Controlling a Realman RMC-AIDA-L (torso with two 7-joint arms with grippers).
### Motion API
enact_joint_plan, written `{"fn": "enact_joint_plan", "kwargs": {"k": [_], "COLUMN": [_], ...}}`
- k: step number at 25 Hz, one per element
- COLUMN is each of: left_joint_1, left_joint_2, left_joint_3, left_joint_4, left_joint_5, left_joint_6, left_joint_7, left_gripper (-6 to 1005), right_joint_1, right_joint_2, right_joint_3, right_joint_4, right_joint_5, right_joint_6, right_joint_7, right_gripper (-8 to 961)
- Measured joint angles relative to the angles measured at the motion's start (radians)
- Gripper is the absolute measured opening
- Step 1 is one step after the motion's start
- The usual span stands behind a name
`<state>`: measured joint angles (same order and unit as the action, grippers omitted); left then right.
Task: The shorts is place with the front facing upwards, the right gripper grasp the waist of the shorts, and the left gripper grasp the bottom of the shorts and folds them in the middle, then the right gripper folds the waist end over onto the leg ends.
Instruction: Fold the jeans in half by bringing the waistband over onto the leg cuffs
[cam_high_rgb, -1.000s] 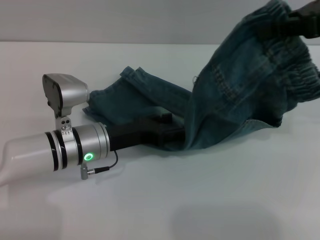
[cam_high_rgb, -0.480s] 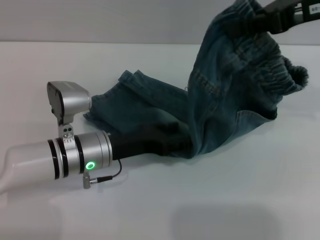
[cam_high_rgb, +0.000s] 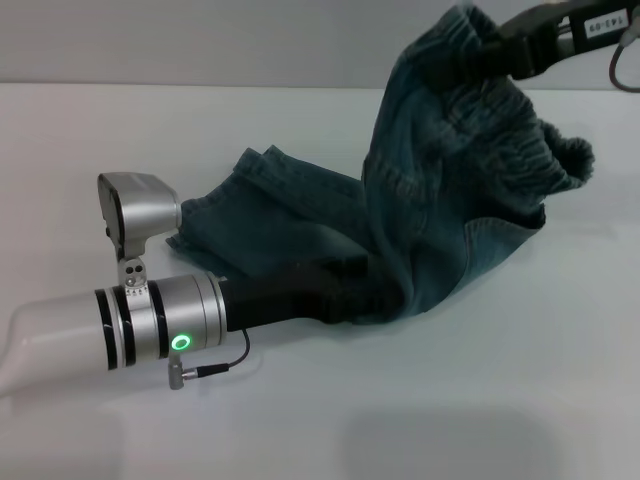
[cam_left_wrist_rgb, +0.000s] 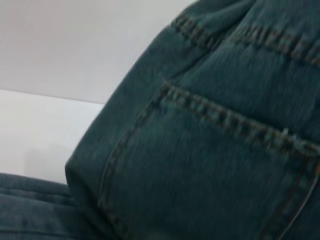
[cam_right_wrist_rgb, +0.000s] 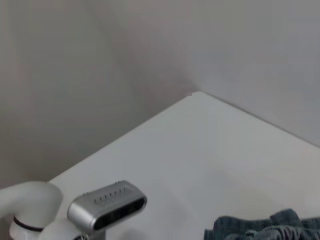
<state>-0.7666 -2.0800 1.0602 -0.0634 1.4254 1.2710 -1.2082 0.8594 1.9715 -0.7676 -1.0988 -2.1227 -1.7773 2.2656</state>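
Blue denim shorts (cam_high_rgb: 440, 200) lie on the white table (cam_high_rgb: 450, 400), leg ends (cam_high_rgb: 250, 200) flat toward the left. My right gripper (cam_high_rgb: 503, 47) is shut on the elastic waist (cam_high_rgb: 470, 40) and holds it high at the upper right, so the cloth hangs down in a fold. My left gripper (cam_high_rgb: 345, 290) reaches in low from the lower left, its black body resting at the middle of the shorts with its tip hidden under the hanging cloth. The left wrist view is filled by denim and pocket stitching (cam_left_wrist_rgb: 225, 120). The right wrist view shows a denim edge (cam_right_wrist_rgb: 265, 227).
The left arm's silver wrist and camera housing (cam_high_rgb: 140, 205) lie across the table's left front, seen too in the right wrist view as a silver housing (cam_right_wrist_rgb: 107, 205). A grey wall (cam_high_rgb: 200, 40) rises behind the table's far edge.
The right gripper has carried the waist leftward and slightly down, so the hanging cloth now drapes further over the left gripper. The left arm has moved a little toward the front right.
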Motion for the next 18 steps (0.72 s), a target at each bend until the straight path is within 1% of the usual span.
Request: {"fn": "enact_joint_plan", "kwargs": {"k": [2,5,7,8,9,10,11,12,13,15,18], "left_joint_1": [0.011,0.044,0.087,0.102,0.135,0.155,0.155,0.206,0.226,0.248,0.260], "left_joint_2": [0.001,0.009,0.018,0.019,0.022,0.022,0.022,0.023,0.023,0.023,0.026], "left_joint_3": [-0.002,-0.003,0.001,0.001,0.001,0.000,0.000,-0.004,-0.015,-0.045,-0.098], "left_joint_4": [0.018,0.087,0.168,0.198,0.259,0.298,0.298,0.384,0.418,0.452,0.464], "left_joint_5": [0.000,-0.002,0.000,0.000,0.000,0.000,0.000,-0.002,-0.004,-0.006,-0.006], "left_joint_6": [-0.002,-0.010,-0.027,-0.039,-0.063,-0.079,-0.079,-0.118,-0.133,-0.149,-0.158], "left_joint_7": [-0.001,-0.014,-0.036,-0.046,-0.063,-0.071,-0.071,-0.085,-0.089,-0.096,-0.098], "left_gripper": [809,808,808,808,808,808,808,808,808,808,808], "right_joint_1": [-0.001,-0.005,-0.008,-0.009,-0.010,-0.011,-0.012,-0.012,-0.013,-0.013,-0.010], "right_joint_2": [-0.001,-0.001,0.002,0.004,0.006,0.010,0.014,0.019,0.024,0.037,0.055], "right_joint_3": [-0.003,-0.003,-0.003,-0.003,-0.003,-0.004,-0.005,-0.008,-0.013,-0.036,-0.084], "right_joint_4": [0.007,0.008,0.009,0.009,0.009,0.009,0.010,0.014,0.019,0.031,0.055], "right_joint_5": [-0.014,-0.018,-0.018,-0.018,-0.018,-0.018,-0.018,-0.018,-0.018,-0.019,-0.021], "right_joint_6": [0.000,0.000,0.000,0.000,0.000,0.000,0.001,0.002,0.009,0.030,0.080], "right_joint_7": [0.000,0.000,0.000,0.000,0.000,-0.001,-0.004,-0.009,-0.016,-0.026,-0.033], "right_gripper": [49,49,49,49,49,49,49,49,49,49,48]}}
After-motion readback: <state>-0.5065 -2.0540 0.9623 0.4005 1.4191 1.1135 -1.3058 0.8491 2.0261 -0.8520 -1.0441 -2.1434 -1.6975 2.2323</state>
